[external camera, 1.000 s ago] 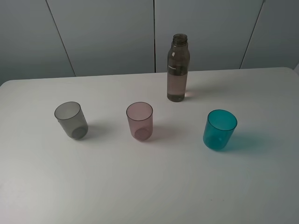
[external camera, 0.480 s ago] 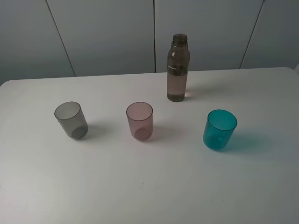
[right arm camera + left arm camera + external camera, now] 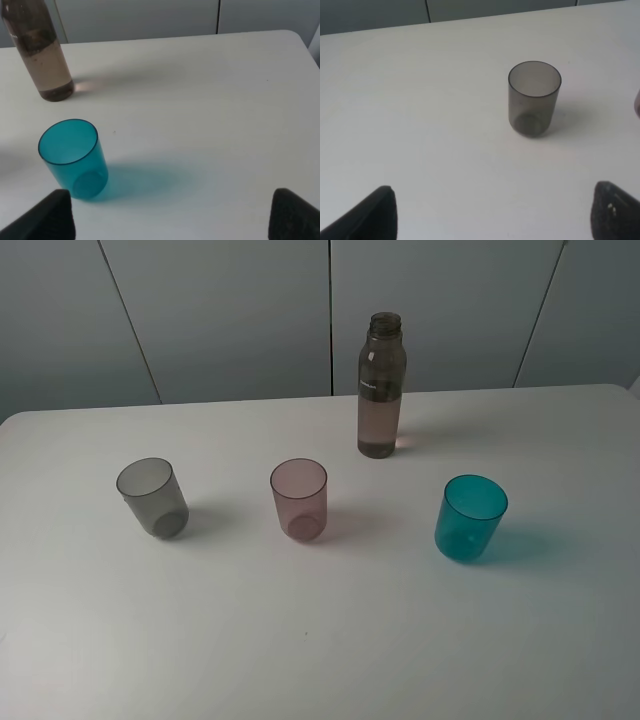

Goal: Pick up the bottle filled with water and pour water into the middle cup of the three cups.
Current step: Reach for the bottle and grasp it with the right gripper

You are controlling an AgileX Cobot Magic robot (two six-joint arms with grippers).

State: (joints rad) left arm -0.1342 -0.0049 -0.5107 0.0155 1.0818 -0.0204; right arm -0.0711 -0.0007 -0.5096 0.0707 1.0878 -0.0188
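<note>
The smoky brownish bottle (image 3: 381, 386) stands upright and capless at the back of the white table (image 3: 330, 640), holding water; it also shows in the right wrist view (image 3: 41, 55). The three cups stand upright in a row in front of it: smoky grey cup (image 3: 152, 497), pale pink middle cup (image 3: 299, 500), teal-blue cup (image 3: 470, 517). No arm shows in the high view. My left gripper (image 3: 492, 217) is open and empty, short of the grey cup (image 3: 534, 98). My right gripper (image 3: 175, 217) is open and empty, short of the teal cup (image 3: 73, 157).
Grey wall panels (image 3: 220, 310) rise behind the table's far edge. The table's rounded right corner (image 3: 295, 37) shows in the right wrist view. A sliver of the pink cup (image 3: 637, 102) shows at the left wrist view's edge.
</note>
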